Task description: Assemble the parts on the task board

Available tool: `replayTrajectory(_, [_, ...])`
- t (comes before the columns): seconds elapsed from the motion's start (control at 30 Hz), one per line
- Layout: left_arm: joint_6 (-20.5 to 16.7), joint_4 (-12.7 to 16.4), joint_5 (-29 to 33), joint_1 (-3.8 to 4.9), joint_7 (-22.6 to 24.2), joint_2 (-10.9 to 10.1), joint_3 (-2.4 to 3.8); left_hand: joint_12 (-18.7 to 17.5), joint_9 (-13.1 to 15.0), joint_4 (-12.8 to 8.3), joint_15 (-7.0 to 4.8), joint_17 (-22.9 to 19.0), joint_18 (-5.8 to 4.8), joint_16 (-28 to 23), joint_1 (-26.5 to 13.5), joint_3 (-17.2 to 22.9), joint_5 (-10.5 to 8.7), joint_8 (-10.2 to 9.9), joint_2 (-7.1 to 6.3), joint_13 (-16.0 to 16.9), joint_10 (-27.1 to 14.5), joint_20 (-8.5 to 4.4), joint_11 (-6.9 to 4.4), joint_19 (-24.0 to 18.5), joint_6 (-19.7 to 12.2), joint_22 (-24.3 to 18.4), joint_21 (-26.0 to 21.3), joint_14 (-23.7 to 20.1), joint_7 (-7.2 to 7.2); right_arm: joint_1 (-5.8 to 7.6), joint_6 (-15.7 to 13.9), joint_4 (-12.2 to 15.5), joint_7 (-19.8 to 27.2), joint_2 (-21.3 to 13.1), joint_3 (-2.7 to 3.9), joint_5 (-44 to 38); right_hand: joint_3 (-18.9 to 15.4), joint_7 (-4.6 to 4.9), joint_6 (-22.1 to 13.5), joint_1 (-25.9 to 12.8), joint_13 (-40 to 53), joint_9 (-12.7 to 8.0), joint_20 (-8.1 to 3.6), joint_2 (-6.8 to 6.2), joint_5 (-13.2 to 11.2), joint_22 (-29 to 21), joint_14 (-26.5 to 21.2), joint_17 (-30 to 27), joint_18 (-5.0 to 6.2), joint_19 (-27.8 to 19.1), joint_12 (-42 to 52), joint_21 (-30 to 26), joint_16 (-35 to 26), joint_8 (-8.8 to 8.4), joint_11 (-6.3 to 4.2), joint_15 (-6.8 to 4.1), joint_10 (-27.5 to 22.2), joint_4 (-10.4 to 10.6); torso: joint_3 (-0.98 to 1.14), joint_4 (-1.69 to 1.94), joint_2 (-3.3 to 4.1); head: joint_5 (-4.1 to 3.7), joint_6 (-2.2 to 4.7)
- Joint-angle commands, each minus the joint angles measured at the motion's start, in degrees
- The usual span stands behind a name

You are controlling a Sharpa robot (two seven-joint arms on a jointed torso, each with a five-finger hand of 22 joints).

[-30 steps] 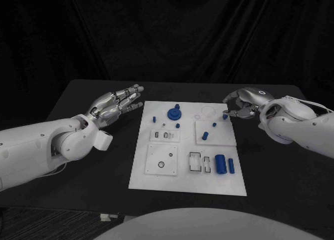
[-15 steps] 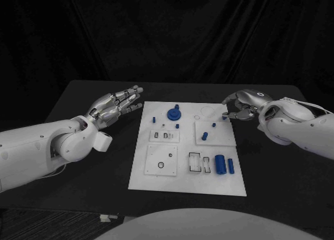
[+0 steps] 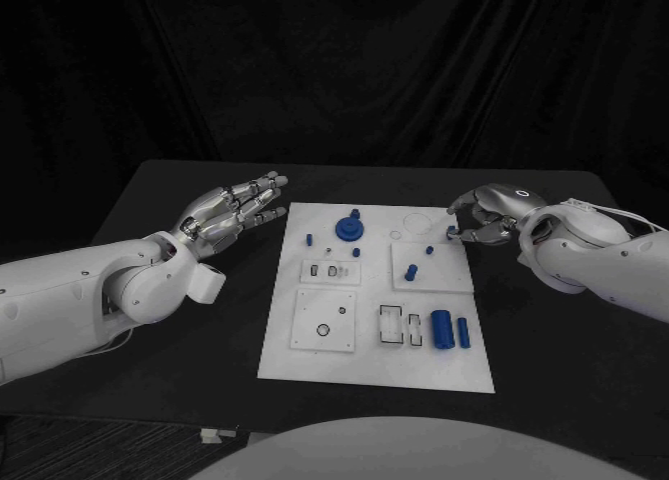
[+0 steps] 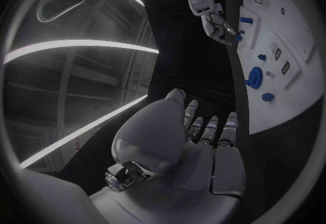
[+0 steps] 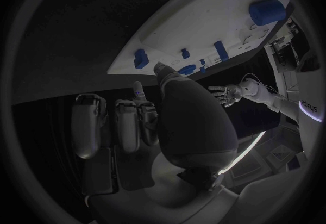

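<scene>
Head view: the flat white rectangular task board lies in the middle of the black counter, its long sides running from the near edge toward the far edge. Small blue plastic parts stand and lie on it: a round blue knob near the far left corner, a short blue peg on a raised white square right of centre, and a larger blue cylinder with a slimmer blue pin beside it near the right edge. The silver left hand hovers just off the board's far left corner, fingers wide and straight, holding nothing. The silver right hand sits at the far right corner, fingers curled narrow beside a tiny blue piece. Bare counter lies on both long sides of the board and toward the near edge.

Left wrist view: the left hand shows its palm with its fingers extended beside the board's long edge; the knob sits near that edge. Across the board the right hand is curled at the opposite edge.

Right wrist view: the right hand is bent in, fingers close together; whether they touch the piece cannot be told here. The board slants past the fingers, and the left hand is spread beyond its far edge.
</scene>
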Motion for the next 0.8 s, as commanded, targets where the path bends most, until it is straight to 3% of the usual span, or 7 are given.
replayTrajectory(0.03, [0.6,0.1,0.0,-0.09,0.9,0.1,0.06,0.1,0.0,0.0,0.3,0.1,0.43,0.3,0.7,0.2,0.23,0.2,-0.05,0.1,0.0,-0.14,0.49,0.4,0.0,0.1,0.4,0.0,0.38,-0.19,0.9,-0.2,-0.4,0.0,0.02,-0.3,0.1,0.09,-0.5,0.7,15.1,-0.1,-0.5,0.04,0.3,12.3,6.0,15.1,-0.74,2.0,0.2,-0.3,0.2,0.3,-0.27,-0.5,6.0,0.2,0.0,-0.01,0.02,0.03,-0.02])
replayTrajectory(0.8, [0.8,0.0,0.0,-0.18,0.8,0.1,0.06,0.1,0.0,0.0,0.37,0.1,0.41,0.3,0.6,0.3,0.15,0.2,-0.05,0.1,0.0,-0.13,0.54,0.4,0.0,0.1,0.4,0.0,0.43,-0.45,2.7,-1.3,-0.5,0.7,0.02,-0.3,0.5,0.09,0.4,2.7,15.1,0.4,-0.51,0.07,2.3,12.4,6.0,15.1,-0.73,2.0,0.2,-0.4,0.2,1.75,-0.28,-0.52,6.0,-0.4,0.0,0.01,0.05,-0.1,-0.08])
